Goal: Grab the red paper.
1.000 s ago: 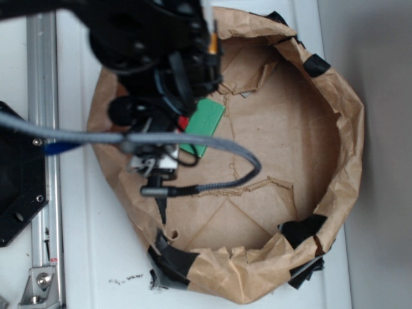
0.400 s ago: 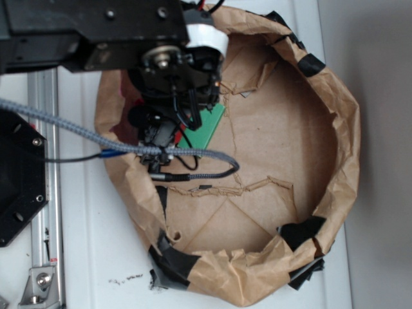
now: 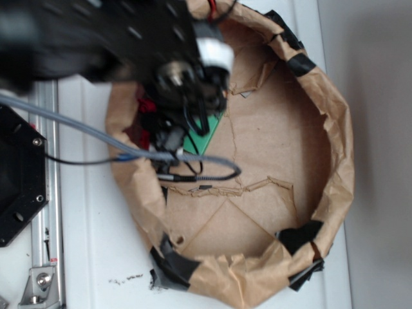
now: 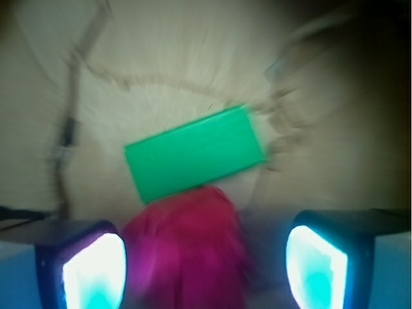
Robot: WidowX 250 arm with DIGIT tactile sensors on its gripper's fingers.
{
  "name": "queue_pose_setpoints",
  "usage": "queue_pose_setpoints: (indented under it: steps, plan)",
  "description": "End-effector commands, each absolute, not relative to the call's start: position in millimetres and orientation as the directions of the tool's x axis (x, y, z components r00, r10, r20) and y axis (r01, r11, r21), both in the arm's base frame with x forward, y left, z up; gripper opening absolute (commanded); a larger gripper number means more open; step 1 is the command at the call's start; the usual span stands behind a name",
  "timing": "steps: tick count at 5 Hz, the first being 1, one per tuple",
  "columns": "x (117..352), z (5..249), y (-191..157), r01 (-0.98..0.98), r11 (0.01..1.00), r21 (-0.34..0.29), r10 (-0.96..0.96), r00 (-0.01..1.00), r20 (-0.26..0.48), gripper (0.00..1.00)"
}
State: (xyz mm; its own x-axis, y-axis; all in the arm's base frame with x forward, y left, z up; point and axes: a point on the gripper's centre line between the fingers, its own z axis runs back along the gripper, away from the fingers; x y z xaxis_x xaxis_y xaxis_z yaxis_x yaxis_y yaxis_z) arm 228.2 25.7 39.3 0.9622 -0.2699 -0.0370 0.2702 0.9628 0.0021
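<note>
The wrist view is blurred. In it the red paper (image 4: pixel 190 251), a crumpled wad, lies between the two lit pads of my gripper (image 4: pixel 206 270). It sits close to the left pad (image 4: pixel 93 273), and a clear gap separates it from the right pad (image 4: pixel 318 267). The jaws stand wide apart, so the gripper is open. Just beyond the wad lies the flat green block (image 4: pixel 193 159). From the exterior view the arm covers most of this. Only a bit of red paper (image 3: pixel 147 105) shows near the left wall, plus a corner of the green block (image 3: pixel 210 125).
Everything sits inside a large brown paper ring (image 3: pixel 338 148) patched with black tape (image 3: pixel 301 63) at several spots on its rim. A grey cable (image 3: pixel 96 136) crosses the left wall. An aluminium rail (image 3: pixel 48 193) and a black mount (image 3: pixel 19 174) stand at the left.
The arm has moved down toward the green block and hides more of it. The brown paper ring has changed shape slightly on its left side.
</note>
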Motion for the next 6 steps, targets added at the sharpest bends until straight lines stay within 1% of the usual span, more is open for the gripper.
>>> queue_pose_setpoints:
  steps: [1, 2, 3, 4, 5, 6]
  plan:
    - [232.8, -3.0, 13.0, 0.423, 0.906, 0.025, -0.423, 0.906, -0.004, 1.00]
    - [232.6, 11.4, 12.8, 0.423, 0.906, 0.039, -0.423, 0.906, 0.011, 0.00]
    - [236.8, 51.7, 18.7, 0.375, 0.927, 0.024, -0.376, 0.926, 0.037, 0.00]
    - [248.5, 101.7, 18.3, 0.324, 0.946, -0.013, -0.319, 0.936, 0.150, 0.00]
    - [262.0, 152.5, 9.9, 0.344, 0.938, -0.031, -0.331, 0.920, 0.213, 0.00]
    - [270.3, 170.1, -0.3, 0.286, 0.958, 0.005, -0.285, 0.951, 0.121, 0.00]
